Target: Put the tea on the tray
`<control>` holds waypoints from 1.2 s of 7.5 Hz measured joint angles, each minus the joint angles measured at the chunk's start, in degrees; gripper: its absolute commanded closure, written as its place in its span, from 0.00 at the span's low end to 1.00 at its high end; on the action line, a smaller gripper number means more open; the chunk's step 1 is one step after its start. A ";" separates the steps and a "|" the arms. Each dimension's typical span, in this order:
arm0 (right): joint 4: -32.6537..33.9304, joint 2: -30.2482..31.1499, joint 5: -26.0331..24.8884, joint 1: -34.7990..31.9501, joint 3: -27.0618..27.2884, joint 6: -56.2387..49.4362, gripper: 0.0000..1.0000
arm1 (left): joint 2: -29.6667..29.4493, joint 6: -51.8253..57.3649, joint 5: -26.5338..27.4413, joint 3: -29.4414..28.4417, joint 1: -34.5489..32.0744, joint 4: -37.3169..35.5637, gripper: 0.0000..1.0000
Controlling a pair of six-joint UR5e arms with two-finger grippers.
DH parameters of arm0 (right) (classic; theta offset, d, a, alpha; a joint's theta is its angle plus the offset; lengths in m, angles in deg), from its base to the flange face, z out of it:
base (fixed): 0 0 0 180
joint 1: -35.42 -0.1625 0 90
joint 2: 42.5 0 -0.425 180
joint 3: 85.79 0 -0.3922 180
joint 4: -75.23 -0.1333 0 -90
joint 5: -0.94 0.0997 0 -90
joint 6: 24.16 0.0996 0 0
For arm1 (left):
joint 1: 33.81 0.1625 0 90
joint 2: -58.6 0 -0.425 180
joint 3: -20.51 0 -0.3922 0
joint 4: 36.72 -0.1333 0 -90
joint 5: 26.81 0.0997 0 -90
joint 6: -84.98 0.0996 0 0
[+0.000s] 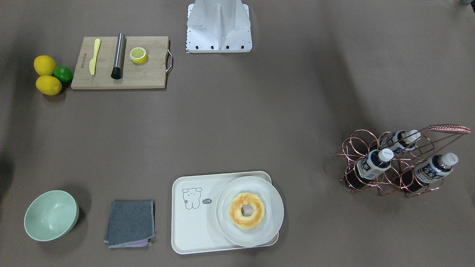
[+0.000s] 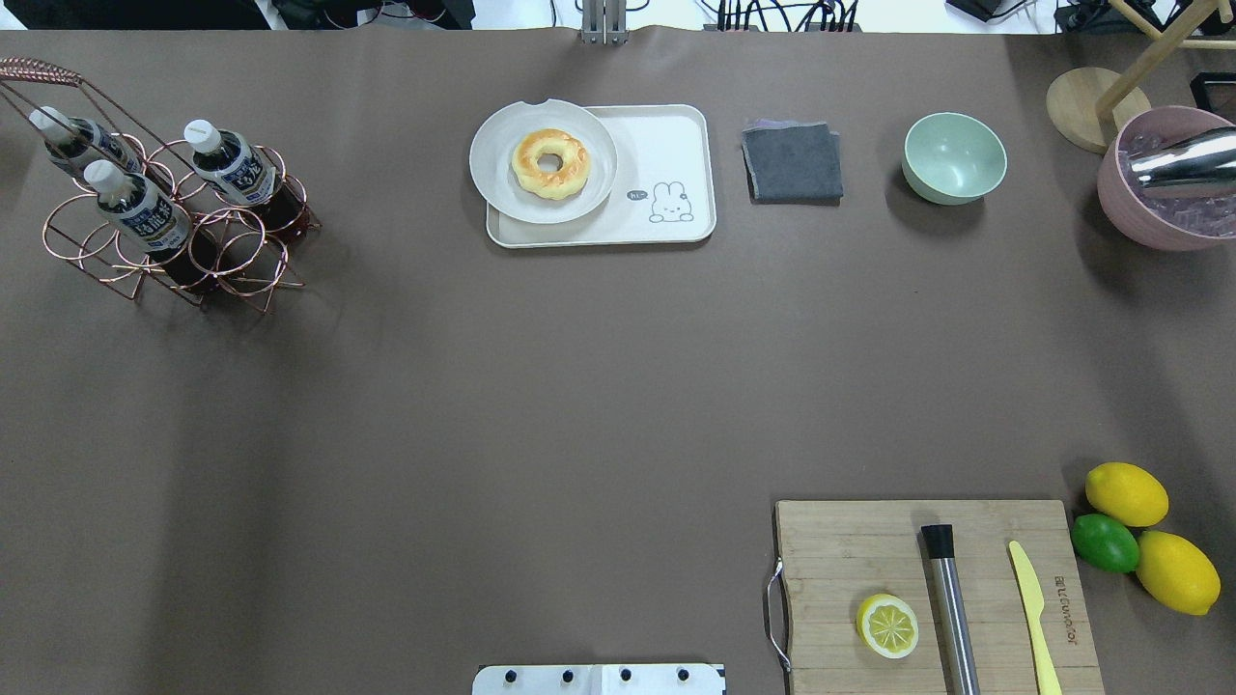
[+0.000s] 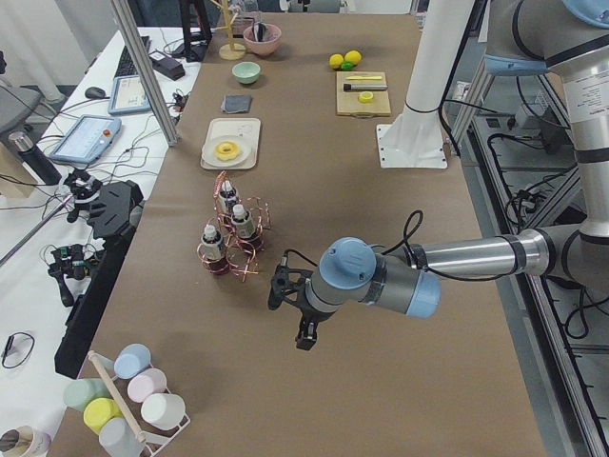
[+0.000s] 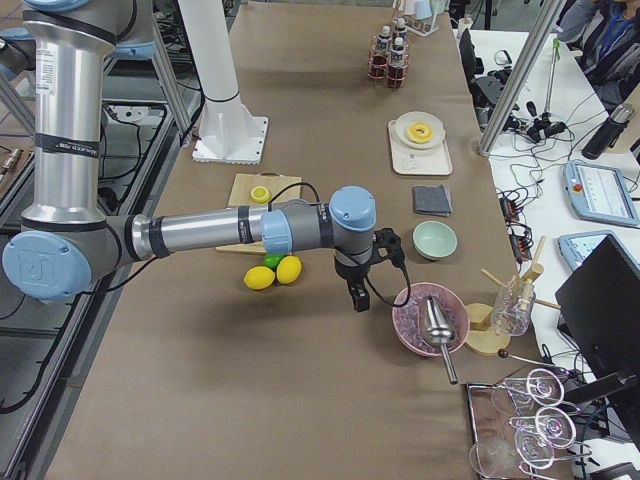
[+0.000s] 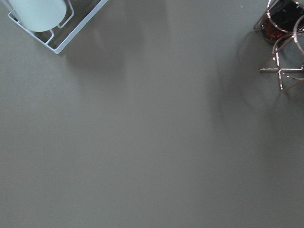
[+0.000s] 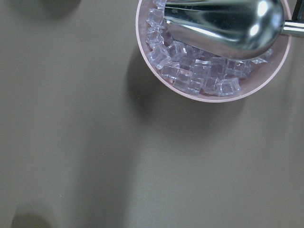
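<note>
Three tea bottles stand tilted in a copper wire rack (image 2: 228,275) at the table's far left: one (image 2: 145,214) in front, one (image 2: 237,166) to its right and one (image 2: 79,138) behind; they also show in the front view (image 1: 373,165). The cream tray (image 2: 666,145) with its drawn animal lies at the far middle and shows in the front view (image 1: 193,222) too. A white plate (image 2: 497,164) with a doughnut (image 2: 550,162) covers its left part. My left gripper (image 3: 304,339) hovers over bare table near the rack. My right gripper (image 4: 358,300) hovers near the ice bowl. Both are open.
A grey cloth (image 2: 792,161) and a green bowl (image 2: 954,157) lie right of the tray. A pink bowl (image 2: 1125,208) of ice holds a metal scoop. A cutting board (image 2: 830,550) carries a lemon half, a steel tool and a yellow knife; lemons and a lime (image 2: 1106,542) lie beside it.
</note>
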 measured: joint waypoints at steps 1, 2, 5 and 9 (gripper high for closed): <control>0.02 0.08 0.08 0.00 0.01 0.03 0.00 | 0.01 -1.86 -1.94 2.13 0.72 -0.01 0.03; 0.04 0.13 0.12 0.00 -0.05 0.04 0.00 | -0.04 -5.82 -2.92 5.10 1.60 0.04 0.02; 0.19 0.44 0.51 0.12 -0.38 0.31 0.00 | -1.67 -19.35 0.31 10.42 8.20 6.44 0.03; 0.15 0.71 1.93 0.34 -0.60 0.50 0.00 | -6.98 -29.99 13.03 12.09 23.14 11.16 0.05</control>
